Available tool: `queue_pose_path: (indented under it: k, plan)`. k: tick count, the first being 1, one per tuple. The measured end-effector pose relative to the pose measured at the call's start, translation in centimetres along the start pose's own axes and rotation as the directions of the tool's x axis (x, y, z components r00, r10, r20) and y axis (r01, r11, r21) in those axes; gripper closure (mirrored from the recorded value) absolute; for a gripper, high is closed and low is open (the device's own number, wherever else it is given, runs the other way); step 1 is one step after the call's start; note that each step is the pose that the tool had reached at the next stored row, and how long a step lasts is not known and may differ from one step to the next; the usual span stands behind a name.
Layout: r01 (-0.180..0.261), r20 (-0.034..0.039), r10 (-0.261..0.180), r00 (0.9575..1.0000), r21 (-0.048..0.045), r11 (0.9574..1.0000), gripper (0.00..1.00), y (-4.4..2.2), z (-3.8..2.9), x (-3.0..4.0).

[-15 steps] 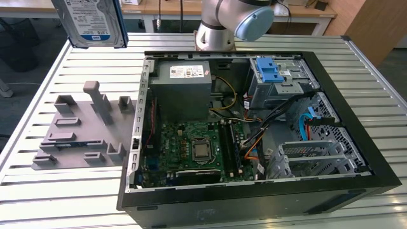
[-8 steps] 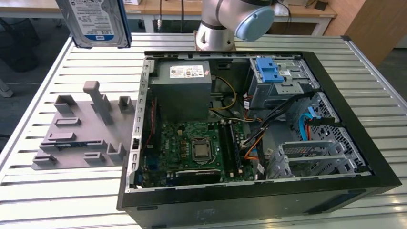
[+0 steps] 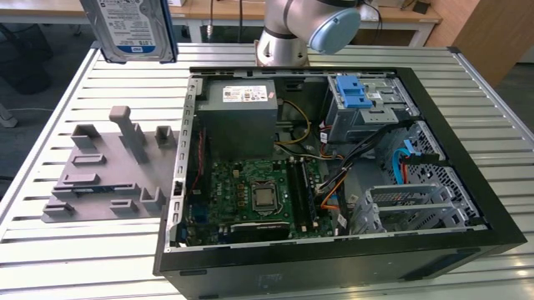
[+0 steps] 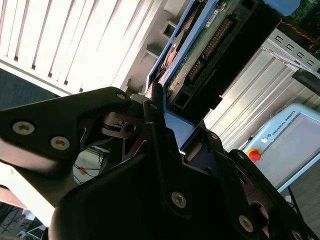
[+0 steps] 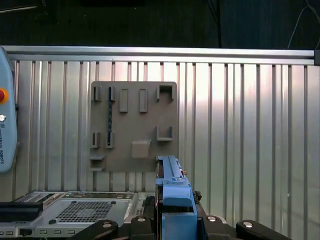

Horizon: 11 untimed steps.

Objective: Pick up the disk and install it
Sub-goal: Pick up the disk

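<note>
The disk (image 3: 134, 28), a silver-grey drive with a blue-and-white label and blue side rails, hangs upright in the air above the far corner of the table at the exterior view's left, clear of the computer case. In the second wrist view my gripper (image 4: 165, 120) is shut on the disk (image 4: 200, 45), its black fingers (image 4: 152, 112) clamping the blue-railed end; the drive's circuit board and connector face the camera. The first wrist view shows the disk (image 5: 172, 192) edge-on as a blue rail rising from my gripper (image 5: 175, 222), above the slatted table.
An open computer case (image 3: 467, 206) lies on the slatted metal table (image 3: 84, 250), with a grey power supply (image 3: 242, 109) and a drive cage with a blue latch (image 3: 359, 94) inside. A grey fixture plate (image 3: 104, 169) (image 5: 135, 125) lies beside it. A teach pendant (image 4: 290, 140) lies nearby.
</note>
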State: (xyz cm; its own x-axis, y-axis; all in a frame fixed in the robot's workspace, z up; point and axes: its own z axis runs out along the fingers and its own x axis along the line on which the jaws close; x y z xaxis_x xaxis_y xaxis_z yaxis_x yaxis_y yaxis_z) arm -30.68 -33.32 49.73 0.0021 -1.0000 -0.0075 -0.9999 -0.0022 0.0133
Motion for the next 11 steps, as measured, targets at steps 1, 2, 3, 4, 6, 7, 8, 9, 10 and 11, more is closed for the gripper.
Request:
queue_pose_path:
  k: [1, 2, 3, 4, 6, 7, 8, 9, 10, 11]
  plan:
    - [0.0, 0.0, 0.0, 1.0, 0.0, 1.0, 0.64, -0.1, 0.0, 0.0]
    - [0.0, 0.0001, 0.0, 1.0, 0.0002, 1.0, 0.64, -0.2, 0.01, 0.0]
    - [0.0, 0.0001, 0.0, 1.0, 0.0001, 1.0, 0.64, -0.3, 0.0, 0.0]
    - [0.0, 0.0, 0.0, 1.0, 0.0001, 1.0, 0.64, -0.41, 0.0, 0.0]
    - [0.0, 0.0001, 0.0, 1.0, 0.0001, 1.0, 0.64, -0.66, 0.0, 0.0]
    - [0.0, 0.0, 0.0, 1.0, 0.0001, 1.0, 0.64, -0.78, -0.01, 0.0]
    - [0.0, 0.0001, 0.0, 1.0, 0.0001, 1.0, 0.64, -0.89, -0.01, 0.0]
    - [0.0, 0.0001, 0.0, 1.0, 0.0001, 1.0, 0.64, -1.01, -0.01, 0.0]
    - [0.0, 0.0001, 0.0, 1.0, 0.0001, 1.0, 0.64, -1.12, -0.01, 0.0]
    - [0.0, 0.0001, 0.0, 1.0, 0.0001, 1.0, 0.64, -1.23, -0.01, 0.0]
